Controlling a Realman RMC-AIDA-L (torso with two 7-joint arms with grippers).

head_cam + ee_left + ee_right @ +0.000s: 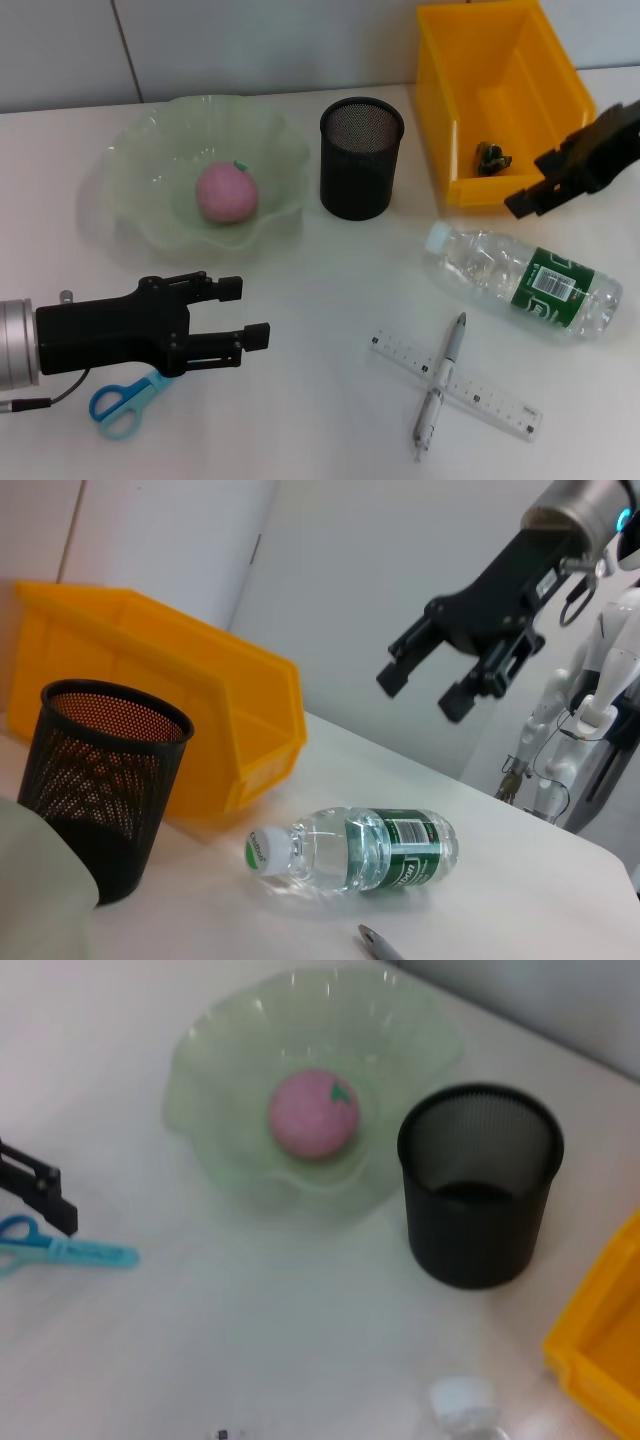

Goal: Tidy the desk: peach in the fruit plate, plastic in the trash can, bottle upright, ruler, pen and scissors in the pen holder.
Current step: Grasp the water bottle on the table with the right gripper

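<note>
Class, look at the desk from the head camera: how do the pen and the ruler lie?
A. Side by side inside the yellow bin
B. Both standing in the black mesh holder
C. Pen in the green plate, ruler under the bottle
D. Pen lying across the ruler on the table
D: the pen lies crossed over the ruler on the table.

- White tabletop (300,420) carries:
- pale green wavy glass plate (140,150)
- black mesh pen holder (361,158)
- yellow plastic bin (500,95)
- clear plastic bottle, green label, lying flat (522,280)
- clear plastic ruler (480,395) under a silver pen (440,385)
- blue-handled scissors (122,402)
</note>
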